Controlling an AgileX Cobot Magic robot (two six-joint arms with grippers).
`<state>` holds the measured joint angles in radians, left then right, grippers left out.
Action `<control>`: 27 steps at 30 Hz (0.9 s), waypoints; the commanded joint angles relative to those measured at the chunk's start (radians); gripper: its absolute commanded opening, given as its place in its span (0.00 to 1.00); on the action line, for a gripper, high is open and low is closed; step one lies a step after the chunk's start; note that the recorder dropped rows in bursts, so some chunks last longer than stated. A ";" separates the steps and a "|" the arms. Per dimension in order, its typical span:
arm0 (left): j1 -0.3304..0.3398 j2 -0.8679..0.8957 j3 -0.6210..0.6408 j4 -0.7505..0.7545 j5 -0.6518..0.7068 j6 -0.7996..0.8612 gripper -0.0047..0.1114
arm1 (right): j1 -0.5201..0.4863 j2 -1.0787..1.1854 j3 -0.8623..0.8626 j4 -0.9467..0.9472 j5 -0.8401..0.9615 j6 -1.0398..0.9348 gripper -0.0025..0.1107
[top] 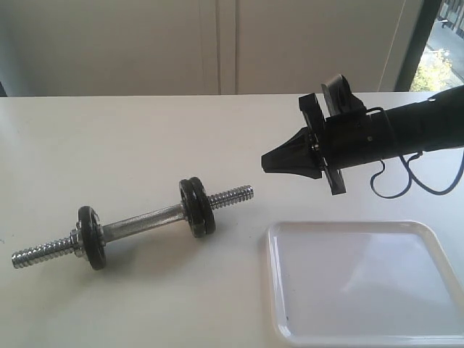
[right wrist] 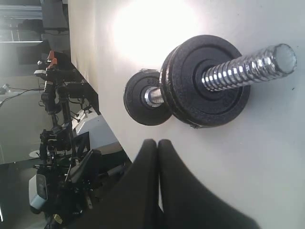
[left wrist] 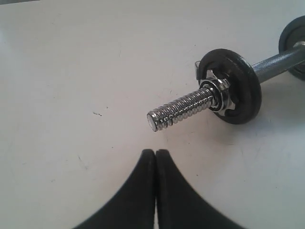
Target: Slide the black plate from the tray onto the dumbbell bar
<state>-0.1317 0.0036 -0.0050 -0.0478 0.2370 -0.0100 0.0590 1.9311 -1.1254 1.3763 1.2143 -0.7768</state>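
The black plate (top: 206, 211) sits on the dumbbell bar (top: 141, 222), flush against a matching disc (top: 189, 201), well apart from the tray (top: 348, 290); the right end effector (top: 267, 161) hangs above the tabletop (top: 109, 145), fingers together; the left end effector (left wrist: 156, 153), likewise pressed together, is near the bar's opposite threaded end.

A white bench (top: 109, 145) is seen, marked by a small dark speck (left wrist: 97, 114); pale wall panels (top: 217, 43) are set behind it; a window (top: 444, 43) with greenery is shown at far right; cluttered equipment (right wrist: 57, 143) is glimpsed beyond the bench edge.
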 commanded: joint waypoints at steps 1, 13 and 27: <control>0.019 -0.004 0.005 -0.010 -0.001 0.010 0.04 | -0.009 -0.004 -0.006 -0.002 0.007 -0.003 0.02; 0.091 -0.004 0.005 -0.012 -0.001 -0.001 0.04 | -0.009 -0.004 -0.006 -0.002 0.007 -0.003 0.02; 0.085 -0.004 0.005 -0.012 -0.006 0.001 0.04 | -0.009 -0.004 -0.006 -0.002 0.007 -0.003 0.02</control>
<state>-0.0448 0.0036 -0.0050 -0.0478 0.2350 -0.0060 0.0590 1.9311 -1.1254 1.3763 1.2143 -0.7768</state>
